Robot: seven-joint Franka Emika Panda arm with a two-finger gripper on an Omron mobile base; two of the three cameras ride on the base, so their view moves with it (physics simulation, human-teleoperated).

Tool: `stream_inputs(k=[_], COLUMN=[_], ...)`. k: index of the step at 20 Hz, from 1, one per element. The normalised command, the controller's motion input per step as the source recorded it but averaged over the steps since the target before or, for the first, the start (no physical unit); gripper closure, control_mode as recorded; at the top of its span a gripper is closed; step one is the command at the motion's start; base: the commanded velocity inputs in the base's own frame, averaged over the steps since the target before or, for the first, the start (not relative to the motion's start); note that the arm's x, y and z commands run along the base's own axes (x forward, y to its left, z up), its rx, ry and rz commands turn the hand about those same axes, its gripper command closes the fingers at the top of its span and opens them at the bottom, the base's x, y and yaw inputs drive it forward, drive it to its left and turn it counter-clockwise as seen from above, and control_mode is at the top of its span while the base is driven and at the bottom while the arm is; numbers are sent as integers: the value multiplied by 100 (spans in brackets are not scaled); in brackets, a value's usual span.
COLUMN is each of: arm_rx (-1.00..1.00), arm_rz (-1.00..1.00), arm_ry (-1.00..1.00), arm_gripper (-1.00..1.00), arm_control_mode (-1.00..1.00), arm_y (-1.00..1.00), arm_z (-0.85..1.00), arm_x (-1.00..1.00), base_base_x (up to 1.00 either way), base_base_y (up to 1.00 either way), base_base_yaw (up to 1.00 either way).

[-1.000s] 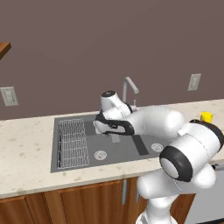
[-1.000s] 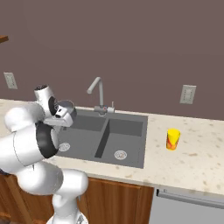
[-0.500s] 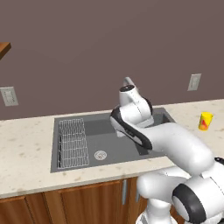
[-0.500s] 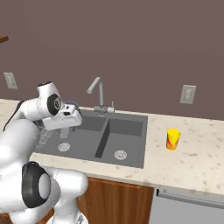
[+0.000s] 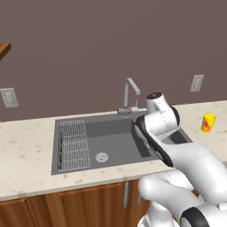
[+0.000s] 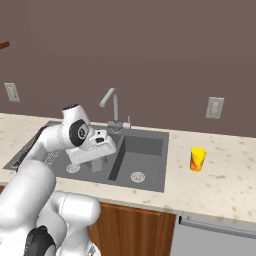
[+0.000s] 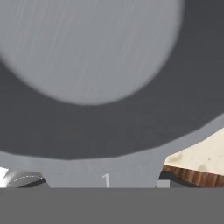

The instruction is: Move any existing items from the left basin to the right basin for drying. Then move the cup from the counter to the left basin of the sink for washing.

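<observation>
- Step in hand, as I judge it: carrying the saucepan [image 7: 92,48] from the left basin [image 5: 111,133] over to the right basin [image 6: 142,160].
- Saucepan: very close in the hand view, its pale round inside uppermost, dark rim around it, short flat handle [image 7: 105,173] running down toward the jaws. Surface edge and wooden cabinet front show past its rim, so it looks to be off the basin floor.
- Jaws: fingertips hidden by the pan. With the handle leading straight into them and the pan aloft, I read them as clamped on the handle.
- Arm pose: in the right base view the gripper [image 6: 97,160] points down, over the left basin just beside the divider. Forearm reaches in from the robot's left. Faucet [image 6: 112,107] stands behind the hand, apart from it.
- Doing it well:
  - keep the pan level and high enough to clear the divider
  - pass in front of the faucet
  - lower to the right basin floor before opening, near the drain
- Wire rack [image 5: 73,144] lies at the far left of the left basin, bare.
- Cup [image 6: 198,159] stands upright on the surface [image 6: 220,185], right of the sink, well apart from the hand. Untouched; its turn comes after.
</observation>
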Motion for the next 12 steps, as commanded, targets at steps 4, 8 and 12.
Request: stream_inputs(k=[4, 8, 12], arm_rx=[3, 7, 5], arm_rz=[2, 0, 0], arm_ry=[21, 24, 24], arm_gripper=[100, 100, 100], arm_control_mode=[-100, -100, -100], arm_y=[-100, -93, -36], arm_z=[0, -6, -37], arm_x=[29, 42, 85], base_base_x=[0, 0, 0], base_base_y=[0, 0, 0], base_base_yaw=[0, 0, 0])
